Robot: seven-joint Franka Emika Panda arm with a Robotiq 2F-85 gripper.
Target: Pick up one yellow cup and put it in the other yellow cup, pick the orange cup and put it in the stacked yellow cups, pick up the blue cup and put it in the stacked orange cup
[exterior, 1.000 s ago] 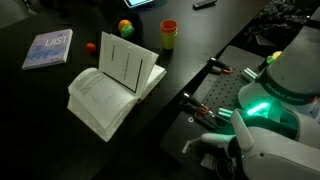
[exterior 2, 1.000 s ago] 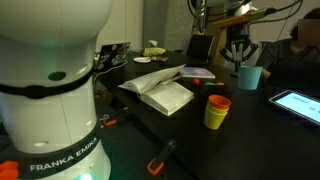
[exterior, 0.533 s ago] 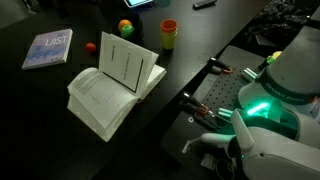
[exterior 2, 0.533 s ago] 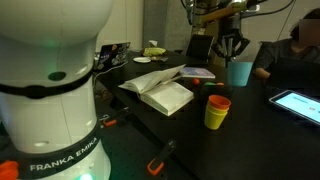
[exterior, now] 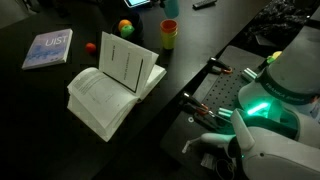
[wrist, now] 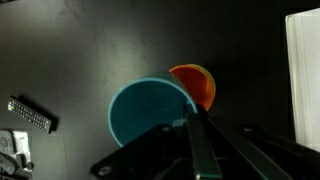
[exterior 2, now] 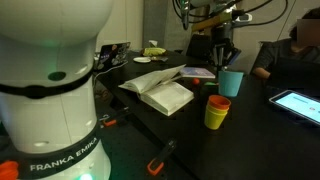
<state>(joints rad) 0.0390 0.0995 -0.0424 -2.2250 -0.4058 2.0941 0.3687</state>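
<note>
- Worktop [exterior 2: 250, 140], near part: the open book [exterior 2: 160, 92] lies at 9 o'clock of the cup stack; it plays no part in the task.
- Yellow cups [exterior 2: 214, 119]: nested one in the other and upright on the worktop. Step one looks done.
- Orange cup [exterior 2: 218, 102]: sits inside the yellow cups with its rim showing above theirs. Step two looks done.
- Blue cup [exterior 2: 231, 83]: off the worktop, upright, at about 1 o'clock of the stack in an exterior view. It is close beside the orange rim and slightly higher, not in it yet.
- Wrist view: the blue cup [wrist: 148, 118] has its mouth open to the camera. The orange cup [wrist: 198, 84] peeks out at its 1 o'clock, so the two are not lined up.
- Pincer [exterior 2: 223, 62]: comes down from above and pinches the blue cup at its rim. In the wrist view one finger [wrist: 195, 140] crosses the rim at 3 o'clock; the other finger is hard to make out.
- Left to do, as I judge it: bring the blue cup over the orange mouth, lower it in, let go. Last step, roughly halfway through.
- Risk: the stack is light, so a bump on the orange rim could tip it.
</note>
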